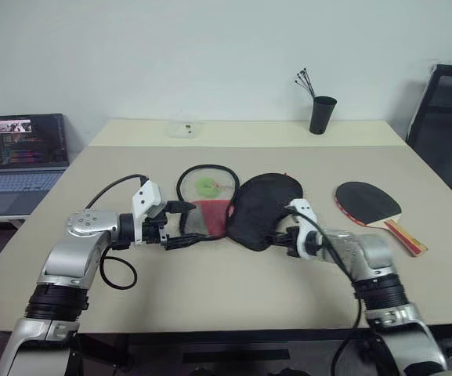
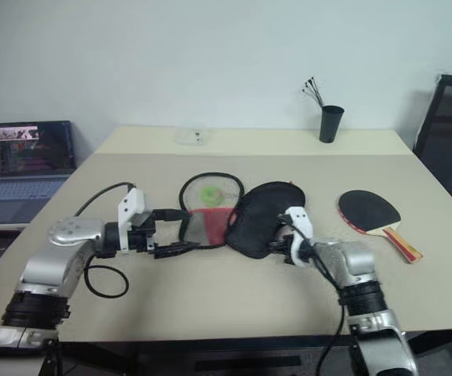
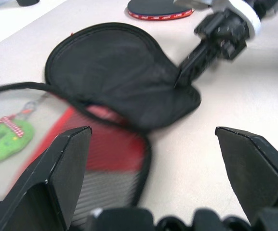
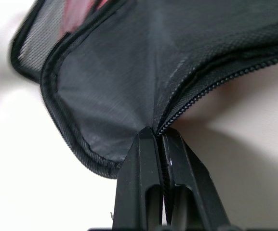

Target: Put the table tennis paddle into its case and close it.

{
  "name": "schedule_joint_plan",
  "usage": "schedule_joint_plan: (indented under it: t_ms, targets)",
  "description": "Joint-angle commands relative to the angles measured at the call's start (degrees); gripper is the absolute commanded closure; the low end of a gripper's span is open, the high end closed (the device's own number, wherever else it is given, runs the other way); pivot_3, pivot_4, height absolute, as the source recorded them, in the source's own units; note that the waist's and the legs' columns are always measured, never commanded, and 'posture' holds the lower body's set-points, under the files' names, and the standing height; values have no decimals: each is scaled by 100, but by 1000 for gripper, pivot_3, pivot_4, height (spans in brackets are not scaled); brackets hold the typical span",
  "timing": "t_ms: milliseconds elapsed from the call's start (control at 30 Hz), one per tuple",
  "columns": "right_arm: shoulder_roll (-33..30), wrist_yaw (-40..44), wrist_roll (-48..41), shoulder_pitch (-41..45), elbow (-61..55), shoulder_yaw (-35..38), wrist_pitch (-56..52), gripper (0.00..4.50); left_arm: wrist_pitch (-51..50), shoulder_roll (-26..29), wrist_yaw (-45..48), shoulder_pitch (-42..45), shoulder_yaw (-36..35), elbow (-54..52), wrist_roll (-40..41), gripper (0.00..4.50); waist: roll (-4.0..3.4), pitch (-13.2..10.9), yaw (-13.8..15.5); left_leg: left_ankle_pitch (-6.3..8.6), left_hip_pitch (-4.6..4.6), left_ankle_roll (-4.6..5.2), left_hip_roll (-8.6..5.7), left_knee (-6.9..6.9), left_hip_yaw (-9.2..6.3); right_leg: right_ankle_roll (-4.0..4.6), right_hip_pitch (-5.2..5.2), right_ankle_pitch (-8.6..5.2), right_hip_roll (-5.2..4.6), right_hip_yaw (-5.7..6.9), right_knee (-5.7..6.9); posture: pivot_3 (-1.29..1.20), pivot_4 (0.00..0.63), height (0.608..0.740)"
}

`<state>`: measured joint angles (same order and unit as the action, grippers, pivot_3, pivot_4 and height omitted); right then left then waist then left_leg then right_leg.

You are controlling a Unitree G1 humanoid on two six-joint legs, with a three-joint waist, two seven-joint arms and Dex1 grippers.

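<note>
The case lies unzipped at the table's middle. Its black round half (image 1: 266,207) is folded over to the right, and its mesh half (image 1: 204,205), with the red handle part, lies flat on the left. My right gripper (image 4: 157,137) is shut on the black half's zipper edge at the near side. My left gripper (image 1: 196,225) stands open about a hand's width above the table, at the near end of the mesh half, with nothing between its fingers. The table tennis paddle (image 1: 370,205) lies black face up to the right of the case, its striped handle pointing to the near right.
A small green lump (image 1: 206,186) with a checked ribbon rests on the mesh half. A black cup (image 1: 322,114) with sticks and a small clear dish (image 1: 183,129) stand at the far edge. An open laptop (image 1: 22,149) is at the left, a black chair (image 1: 445,117) at the right.
</note>
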<state>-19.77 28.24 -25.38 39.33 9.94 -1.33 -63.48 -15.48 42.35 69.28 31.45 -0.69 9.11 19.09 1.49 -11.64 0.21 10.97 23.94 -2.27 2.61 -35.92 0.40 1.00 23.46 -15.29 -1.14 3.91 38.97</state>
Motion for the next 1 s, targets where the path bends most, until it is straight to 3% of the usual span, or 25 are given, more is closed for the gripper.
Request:
schedule_joint_plan:
  t_ms: [33, 333, 767, 867, 1000]
  targets:
    - [-521, 442, 92, 234, 150, -111, -44, 4474, 22, -39, -13, 55, -23, -229, 71, 0, 0, 0, -8, 1, 0, 1, -1, -1, 4, -2, 0, 1, 1, -2, -1, 0, 150, 740]
    - [-1500, 1598, 731, 830, 1172, -891, 672, 4474, 123, -185, 4, 211, 147, -126, -45, 0, 1, -1, -26, 2, -1, 3, 2, 2, 7, -2, 11, 1, 19, -3, 0, 0, 150, 740]
    - [-1440, 2067, 1478, 1483, 2430, -1082, 1677, 4474, 193, -263, -45, 243, 209, -107, -112, 0, 2, -2, -27, 3, -1, 3, 1, -1, 17, -4, 13, 3, 27, -12, 0, 0, 150, 740]
    - [-1489, 2084, 1616, 1450, 2483, -1084, 1805, 3913, 247, -322, -81, 286, 236, -39, -159, 0, 2, -2, -24, 3, 0, 3, 0, -2, 18, -4, 13, 3, 26, -13, 1, 0, 150, 740]
    - [-1529, 2096, 1702, 1365, 2389, -1026, 1838, 2605, 322, -442, -109, 390, 287, 94, -231, 0, 2, -2, -24, 3, -1, 3, 0, -3, 19, -4, 13, 3, 26, -13, 2, 0, 150, 740]
